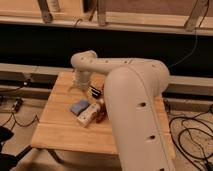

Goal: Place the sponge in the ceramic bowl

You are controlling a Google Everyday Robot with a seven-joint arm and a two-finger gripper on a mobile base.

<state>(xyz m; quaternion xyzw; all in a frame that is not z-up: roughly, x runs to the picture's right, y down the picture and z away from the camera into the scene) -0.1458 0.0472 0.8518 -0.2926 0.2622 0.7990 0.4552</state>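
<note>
The sponge (79,106) is a small, flat, squarish blue-grey pad that looks soft. It lies on the table (55,131), a pale wooden top with visible plank lines. Touching its right front edge is a cream, oblong bottle (88,116) lying on its side. Behind them lies a black block (95,91), partly covered by the arm.

The arm (135,110) is smooth, rounded white plastic and fills the right foreground, hiding much of the tabletop. A separate dark reddish object shows at the arm's edge, just right of the bottle (the bowl cannot be made out behind the arm).

The gripper (76,86) hangs over the table's rear left part, just behind the sponge and apart from it. Its jaws are spread and hold nothing.

Dark cables (192,134) loop on the floor at the right.
</note>
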